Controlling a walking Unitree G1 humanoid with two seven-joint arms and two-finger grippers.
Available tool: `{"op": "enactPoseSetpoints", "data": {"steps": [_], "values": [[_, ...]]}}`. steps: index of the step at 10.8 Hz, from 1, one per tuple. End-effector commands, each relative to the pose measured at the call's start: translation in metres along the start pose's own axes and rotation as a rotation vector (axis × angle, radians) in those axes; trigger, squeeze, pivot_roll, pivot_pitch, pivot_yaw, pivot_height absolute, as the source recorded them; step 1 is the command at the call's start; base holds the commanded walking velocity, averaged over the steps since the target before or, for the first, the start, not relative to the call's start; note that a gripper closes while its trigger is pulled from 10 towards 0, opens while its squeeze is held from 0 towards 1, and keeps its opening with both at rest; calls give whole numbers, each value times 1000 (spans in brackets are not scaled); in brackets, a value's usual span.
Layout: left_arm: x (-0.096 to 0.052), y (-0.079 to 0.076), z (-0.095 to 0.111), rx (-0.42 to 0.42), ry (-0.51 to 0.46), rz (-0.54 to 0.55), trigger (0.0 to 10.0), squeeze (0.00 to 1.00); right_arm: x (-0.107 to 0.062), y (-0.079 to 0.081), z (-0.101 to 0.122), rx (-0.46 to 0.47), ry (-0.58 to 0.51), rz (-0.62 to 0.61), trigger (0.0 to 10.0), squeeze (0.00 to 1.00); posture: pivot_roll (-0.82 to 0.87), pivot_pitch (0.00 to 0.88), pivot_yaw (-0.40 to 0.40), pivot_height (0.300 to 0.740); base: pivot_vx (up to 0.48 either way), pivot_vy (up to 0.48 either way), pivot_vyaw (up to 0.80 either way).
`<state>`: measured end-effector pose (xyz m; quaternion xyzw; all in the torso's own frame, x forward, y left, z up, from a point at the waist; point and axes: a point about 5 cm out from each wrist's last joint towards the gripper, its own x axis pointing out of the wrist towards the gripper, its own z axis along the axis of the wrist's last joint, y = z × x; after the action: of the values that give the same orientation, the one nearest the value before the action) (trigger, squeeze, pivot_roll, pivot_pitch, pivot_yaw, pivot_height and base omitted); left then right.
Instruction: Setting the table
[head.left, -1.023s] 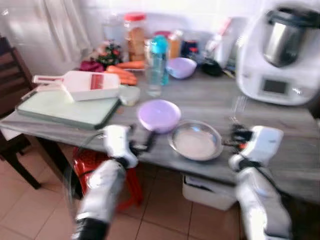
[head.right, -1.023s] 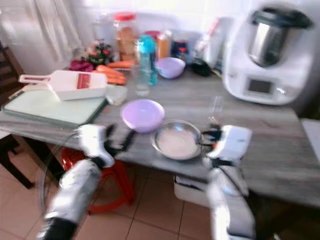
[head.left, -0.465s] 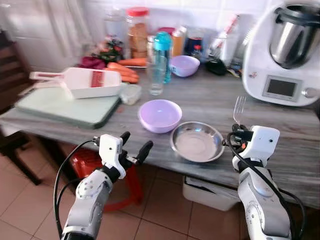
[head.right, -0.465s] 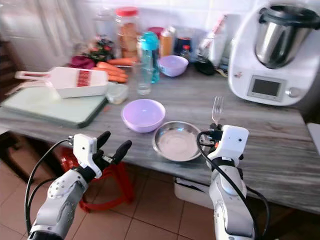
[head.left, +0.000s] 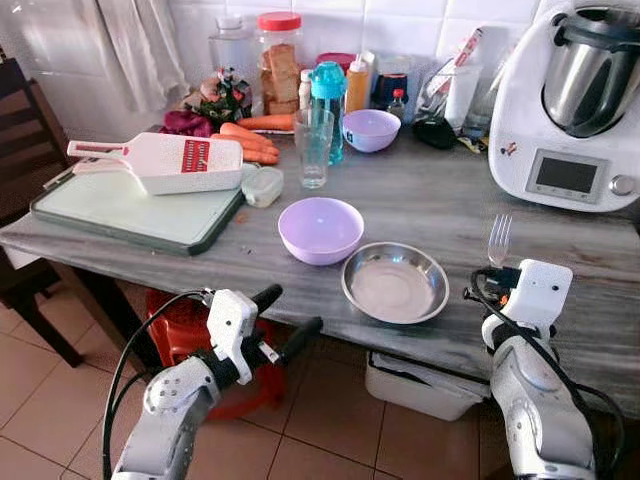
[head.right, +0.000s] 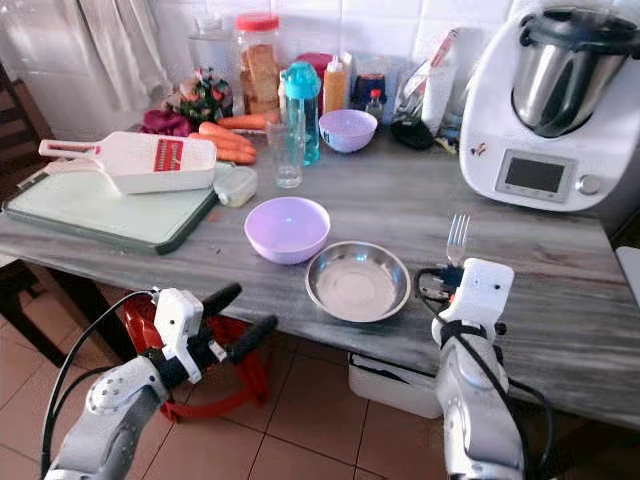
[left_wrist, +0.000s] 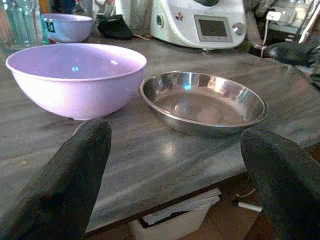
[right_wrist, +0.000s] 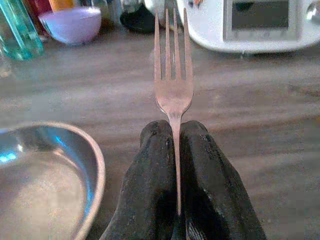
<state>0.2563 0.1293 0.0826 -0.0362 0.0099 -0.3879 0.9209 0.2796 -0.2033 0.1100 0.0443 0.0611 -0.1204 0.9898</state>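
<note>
Two tools: right tool (right_wrist: 176, 150) clamps fork (right_wrist: 173, 75); left tool (head.left: 283, 318) spread.

Silver fork (right_wrist: 173, 80) stands upright, pinched between black fingers (right_wrist: 156, 165).

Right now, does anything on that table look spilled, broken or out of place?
Nothing looks spilled or broken. The purple bowl and steel bowl sit upright near the table edge. The right gripper pinches a fork, tines forward. The slicer lies on the cutting board.
</note>
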Motion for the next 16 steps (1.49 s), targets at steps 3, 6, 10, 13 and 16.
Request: {"op": "enactPoseSetpoints", "data": {"steps": [3,6,10,13,16], "values": [[7,-2,4,40,-6,-73,10000,0,11,-8,-10,59,94,-51,10000,0,-25,0,10,740,0,0,0],[12,-10,6,20,30,-177,10000,0,16,-8,-17,44,133,-47,10000,0,-21,0,12,740,0,0,0],[10,-13,3,18,77,-256,10000,0,23,-2,-25,69,179,-27,10000,0,-22,0,15,740,0,0,0],[9,-13,4,22,84,-266,10000,0,33,6,-25,85,191,-5,10000,0,-14,0,23,740,0,0,0],[11,-14,4,22,80,-272,10000,0,35,11,-30,88,216,-10,10000,0,-11,0,21,740,0,0,0]]}}
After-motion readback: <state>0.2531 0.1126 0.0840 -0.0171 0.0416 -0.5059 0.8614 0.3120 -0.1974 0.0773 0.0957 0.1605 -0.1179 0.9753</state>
